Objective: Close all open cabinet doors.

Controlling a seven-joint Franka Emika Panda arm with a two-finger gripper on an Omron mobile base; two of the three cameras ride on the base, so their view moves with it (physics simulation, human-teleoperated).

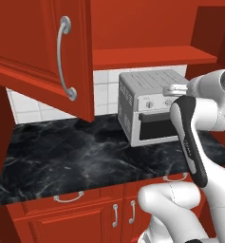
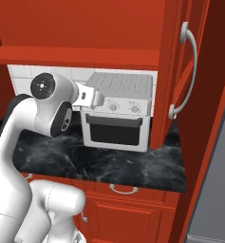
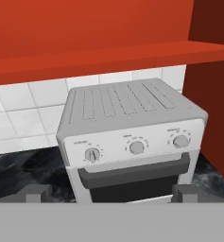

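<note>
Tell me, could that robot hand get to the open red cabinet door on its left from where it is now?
Probably yes. The gripper, open, faces the toaster oven, and the open cabinet door hangs out over the counter with nothing visible between. The arm would have to swing left and upward.

The cabinet doors (image 1: 42, 52) are finished in glossy red, with silver bar handles (image 1: 64, 59). The bench (image 1: 85, 152) is patterned in black marble with pale veining. The toaster oven (image 3: 132, 142) is coloured light grey, its window dark. White tiles (image 3: 23, 113) are laid behind.
</note>
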